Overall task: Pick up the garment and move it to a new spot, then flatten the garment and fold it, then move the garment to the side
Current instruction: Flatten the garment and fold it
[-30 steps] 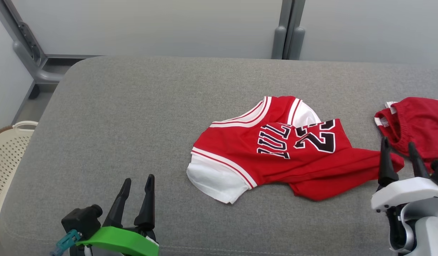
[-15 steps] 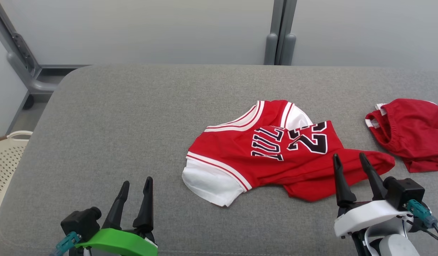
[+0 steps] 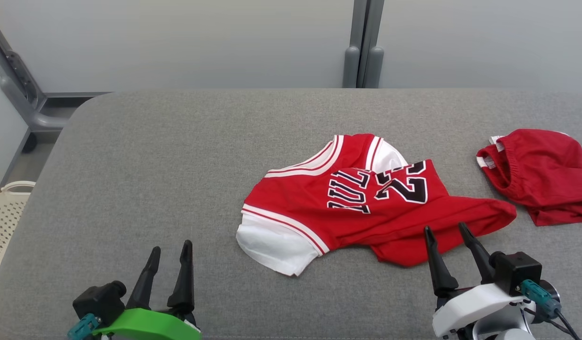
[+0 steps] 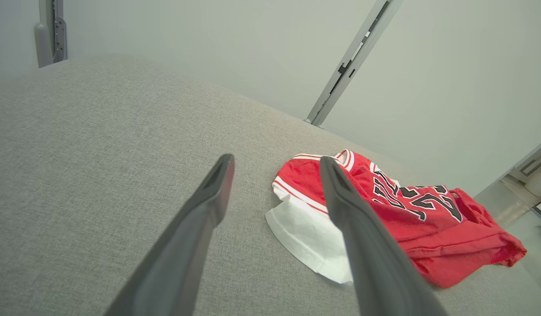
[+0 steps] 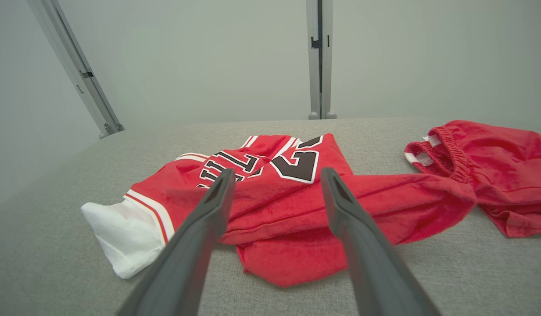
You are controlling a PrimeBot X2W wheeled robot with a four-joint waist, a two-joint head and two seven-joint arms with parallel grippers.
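A crumpled red jersey with white sleeves and black lettering, the garment [image 3: 366,208] [image 4: 397,215] [image 5: 270,197], lies on the grey cushioned surface [image 3: 177,165], right of centre. My right gripper [image 3: 446,229] stands open at its near right edge, its fingertips [image 3: 429,232] over the red hem, nothing between them. My left gripper [image 3: 170,250] is open too, near the front left, well apart from the jersey's white sleeve [image 3: 272,243]. In each wrist view the two dark fingers [image 4: 209,197] [image 5: 213,206] spread wide with only fabric or cushion behind.
A second red piece, shorts with a gathered waistband [image 3: 536,174] [image 5: 485,166], lies at the far right. A cream perforated basket [image 3: 3,217] stands on the floor beyond the left edge. Grey posts [image 3: 361,47] and pale panels back the surface.
The camera has shifted right and up. My right gripper has come in from the right edge to the jersey's near hem. The left gripper sits slightly lower in view. The jersey lies unchanged.
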